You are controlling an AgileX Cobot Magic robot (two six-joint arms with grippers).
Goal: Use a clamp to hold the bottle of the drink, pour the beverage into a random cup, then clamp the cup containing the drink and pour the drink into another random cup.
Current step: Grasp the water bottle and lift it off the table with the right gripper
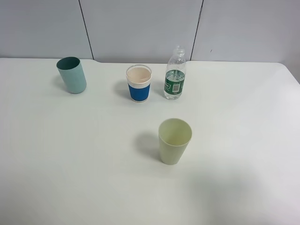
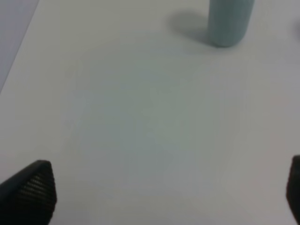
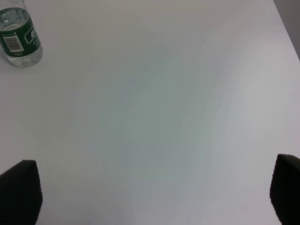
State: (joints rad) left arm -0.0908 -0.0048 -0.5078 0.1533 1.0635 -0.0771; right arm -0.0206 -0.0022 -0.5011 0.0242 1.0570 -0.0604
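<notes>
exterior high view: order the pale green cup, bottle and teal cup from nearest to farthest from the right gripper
The right gripper is outside that view, apparently off its near right side, so this order is a judgement.
1. pale green cup, near the centre of the table
2. bottle, far side, right of centre
3. teal cup, far left

Open table (image 1: 243,140) beside the bottle (image 1: 175,75); blue-sleeved cup (image 1: 138,84) close on its other side.
</notes>
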